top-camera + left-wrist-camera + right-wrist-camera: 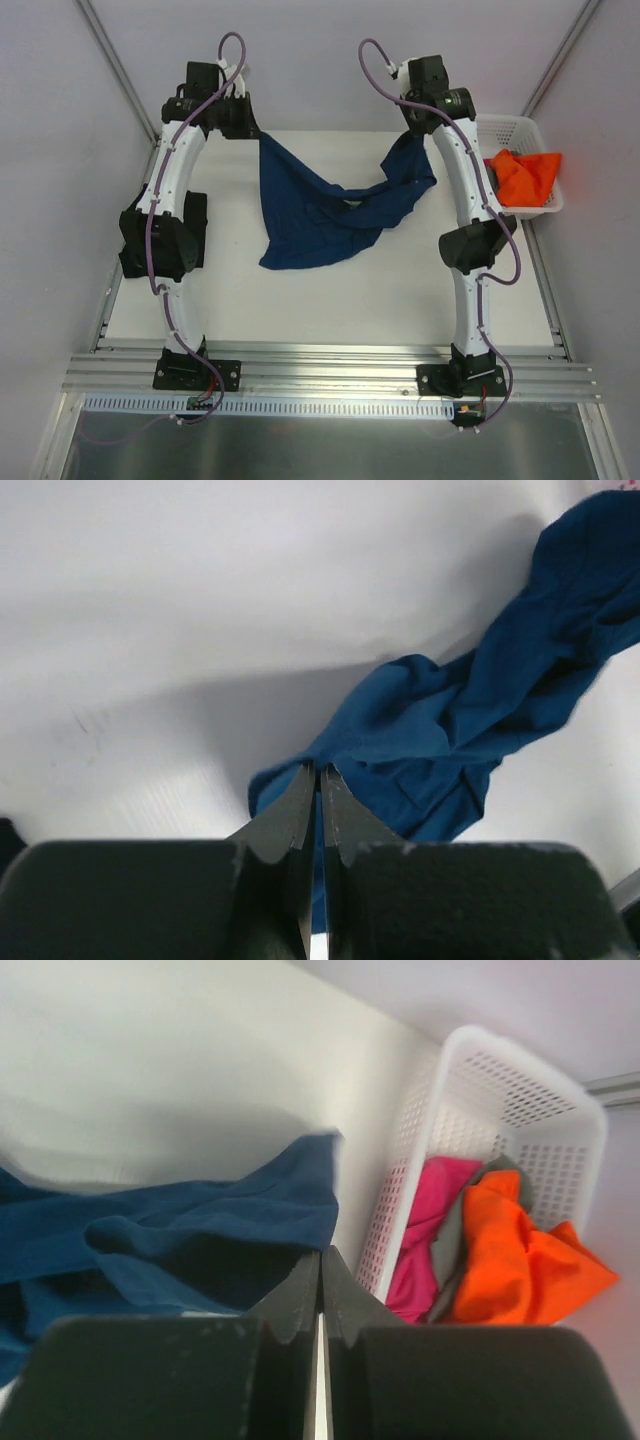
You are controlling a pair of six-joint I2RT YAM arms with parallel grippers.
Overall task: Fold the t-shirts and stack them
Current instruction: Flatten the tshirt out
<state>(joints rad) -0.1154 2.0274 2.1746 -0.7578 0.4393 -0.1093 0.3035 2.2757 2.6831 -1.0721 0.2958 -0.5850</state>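
Note:
A navy t-shirt [310, 225] hangs stretched between both grippers over the far half of the white table [330, 300], its lower part crumpled on the surface. My left gripper [258, 130] is shut on the shirt's left top corner. In the left wrist view blue cloth [450, 740] shows in the slit between the left gripper's [319, 770] jaws. My right gripper [408, 138] is shut at the right corner, where the cloth rises to it. In the right wrist view the right gripper's [321, 1252] tips meet against the navy cloth [200, 1230].
A white lattice basket [520, 128] stands at the far right and holds an orange shirt [525, 175]. The right wrist view shows the basket [520, 1055] with magenta [425, 1230], grey [455, 1240] and orange [510, 1250] cloth. A black cloth [197, 215] lies by the left arm's elbow.

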